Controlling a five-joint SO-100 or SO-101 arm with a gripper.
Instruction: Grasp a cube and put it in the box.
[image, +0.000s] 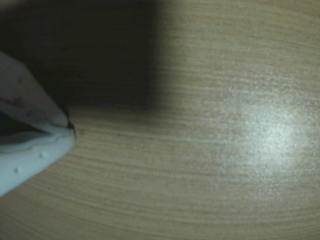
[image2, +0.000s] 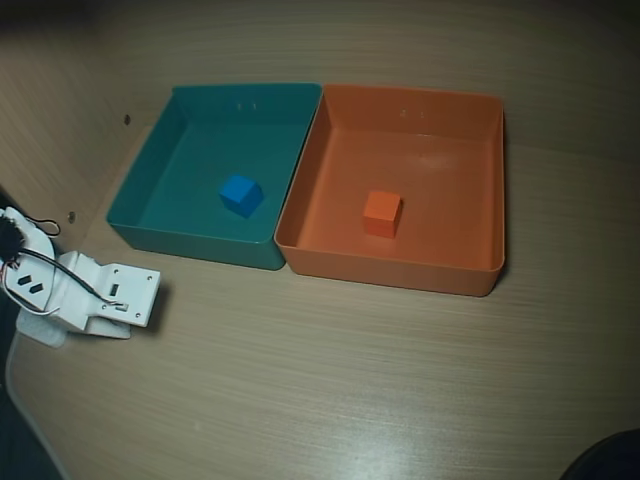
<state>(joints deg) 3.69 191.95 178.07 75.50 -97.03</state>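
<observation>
The small orange cube rests on the floor of the orange box, near its middle, in the overhead view. My white arm is folded at the left edge of the table, well clear of the box, and its fingers are hidden under it there. In the wrist view my gripper enters from the left with its pale fingertips meeting and nothing between them. It hangs over bare wood. Neither the cube nor the box shows in that view.
A teal tray stands against the box's left wall with a small blue cube inside. Light wooden tabletop spreads in front of both trays. A dark shape fills the wrist view's upper left.
</observation>
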